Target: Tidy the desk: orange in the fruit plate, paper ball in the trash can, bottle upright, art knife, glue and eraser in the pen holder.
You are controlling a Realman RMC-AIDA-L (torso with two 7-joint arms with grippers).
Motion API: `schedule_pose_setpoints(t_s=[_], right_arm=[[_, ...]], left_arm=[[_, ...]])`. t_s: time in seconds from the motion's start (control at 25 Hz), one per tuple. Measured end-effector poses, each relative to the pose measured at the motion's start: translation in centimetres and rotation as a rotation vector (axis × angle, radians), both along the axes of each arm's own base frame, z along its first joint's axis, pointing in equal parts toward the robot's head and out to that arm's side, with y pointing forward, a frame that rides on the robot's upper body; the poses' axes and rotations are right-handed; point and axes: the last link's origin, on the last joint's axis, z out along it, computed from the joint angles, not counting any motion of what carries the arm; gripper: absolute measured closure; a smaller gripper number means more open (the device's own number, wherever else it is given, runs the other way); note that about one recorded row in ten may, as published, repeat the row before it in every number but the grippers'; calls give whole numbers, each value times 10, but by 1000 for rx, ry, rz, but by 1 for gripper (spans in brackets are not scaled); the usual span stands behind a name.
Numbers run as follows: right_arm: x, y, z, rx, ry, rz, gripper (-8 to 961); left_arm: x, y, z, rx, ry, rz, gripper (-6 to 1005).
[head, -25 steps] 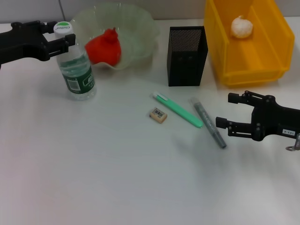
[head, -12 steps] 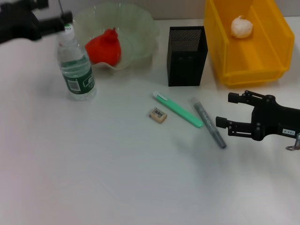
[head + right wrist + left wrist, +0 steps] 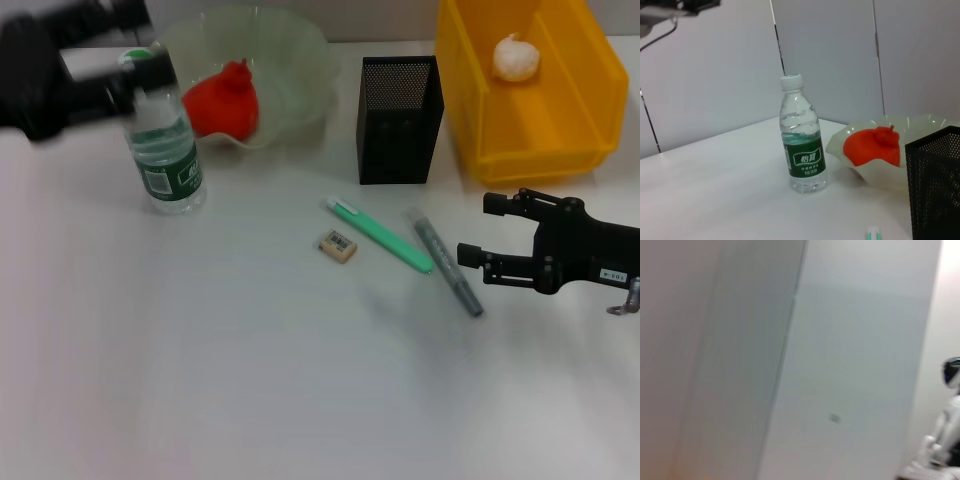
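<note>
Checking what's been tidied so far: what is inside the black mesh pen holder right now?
The pen holder looks empty as far as its open top shows; its floor is hidden by the mesh walls. The eraser lies on the desk in front of it.

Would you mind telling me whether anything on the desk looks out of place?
Yes: the eraser, a green pen-like tool and a grey stick lie loose on the table, outside the pen holder.

I read white Chinese characters, 怡寶, on the bottle's [image 3: 803,150] green label. The eraser's [image 3: 337,245] barcode print is too small to read.
</note>
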Motion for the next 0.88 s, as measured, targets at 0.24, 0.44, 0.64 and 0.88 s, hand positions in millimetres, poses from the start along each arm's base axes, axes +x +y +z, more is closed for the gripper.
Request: schedule_pose_setpoints(t_s=[0.24,0.44,0.64,0.88], right_arm=[[-2,2,0,-2,2,2,118],[-3,3,-1,-5,5,3,119],[-4,3,-1,-6,7,3,119],[-4,4,-1,-8,11,0,119]], left_arm=[[-30,-18,-52,-87,25,-14,184],[-41,-23,-71,-72,65,-29,184],[-56,-29,-106,-75,167,-27,184],[-71,-37,-135,-57,249,-5,184]])
